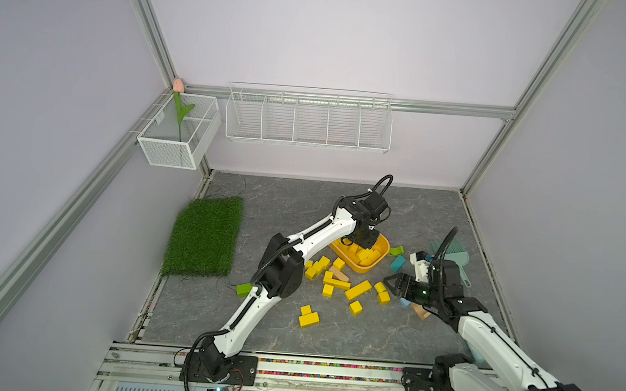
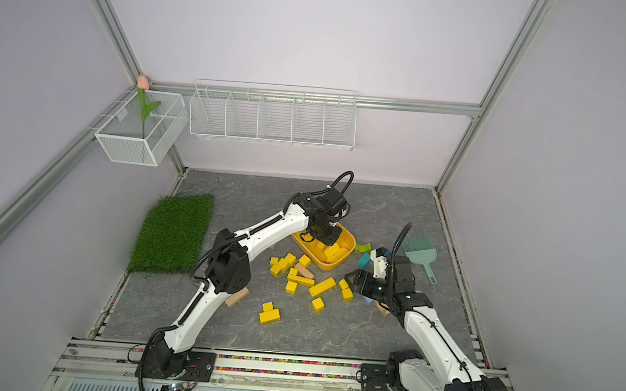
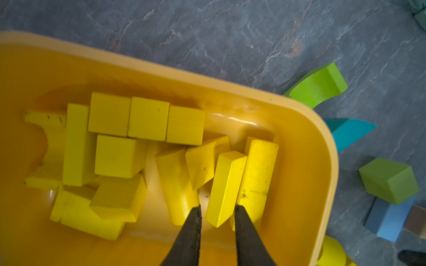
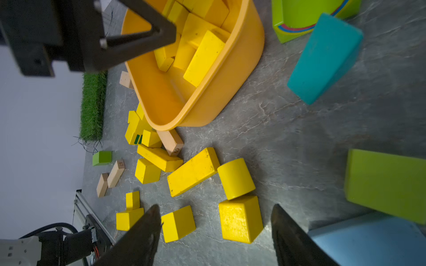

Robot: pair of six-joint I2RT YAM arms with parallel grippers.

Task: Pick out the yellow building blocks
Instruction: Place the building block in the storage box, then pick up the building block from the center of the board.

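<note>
Turf, a rectangular mat of green artificial grass (image 1: 203, 237), lies flat at the left of the grey stone-patterned tabletop (image 1: 284, 201). The left gripper (image 3: 217, 206) hangs inside the yellow-orange oval plastic tub (image 1: 369, 268). Its fingers are a little apart, and a slim yellow bar (image 3: 227, 184) leans loose between them with a sliver of gap on each side. About a dozen yellow building blocks (image 3: 147, 118) lie heaped in the tub. Loose yellow blocks (image 1: 358, 289) are scattered on the table just beside it, toward the robot's base, mixed with a plain tan wooden block (image 1: 339, 274). Right of these, the right gripper (image 4: 216, 207) hovers over the table by a yellow cube (image 4: 239, 220) and a yellow cylinder (image 4: 236, 178), fingers spread wide, holding nothing. A teal wedge (image 1: 398, 263) lies just right of the tub, and a teal plastic dustpan (image 1: 456, 259) lies farther right.
</note>
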